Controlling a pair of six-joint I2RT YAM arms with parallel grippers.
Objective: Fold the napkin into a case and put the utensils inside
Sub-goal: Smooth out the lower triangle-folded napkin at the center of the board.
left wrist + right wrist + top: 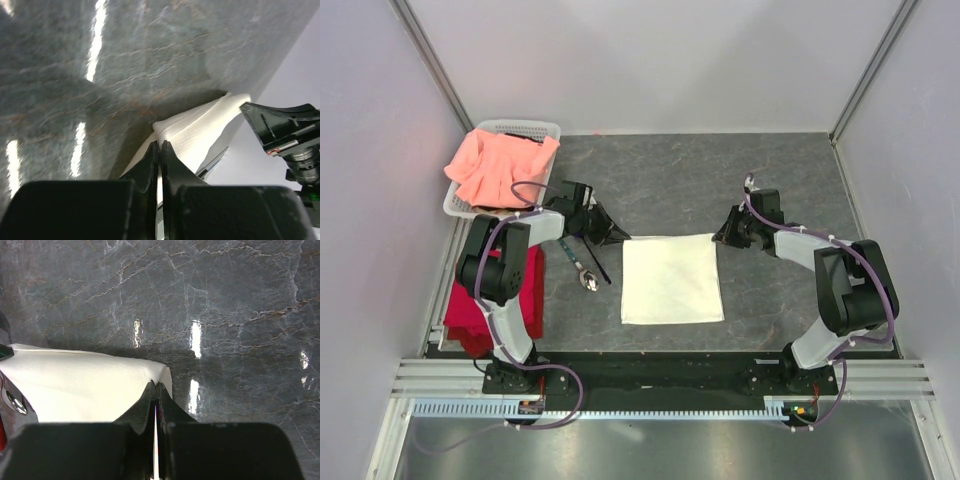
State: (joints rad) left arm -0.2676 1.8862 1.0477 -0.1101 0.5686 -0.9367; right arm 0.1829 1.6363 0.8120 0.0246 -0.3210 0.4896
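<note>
I am pinching the thin cream-white square cloth napkin point(671, 280), lying flat mid-way across the grey marbled table point(780, 180), by its 2 far corners, left gripper point(608, 233) and right gripper point(721, 238) both clamped on fabric I am judging light and limp.

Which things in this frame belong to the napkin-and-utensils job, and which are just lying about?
Part of the job:
- napkin, already folded over in layers
- utensils, lying just left of the napkin

Just lying about:
- pink cloth, heaped in the basket
- white basket, far left corner
- red cloth, behind the left arm
</note>
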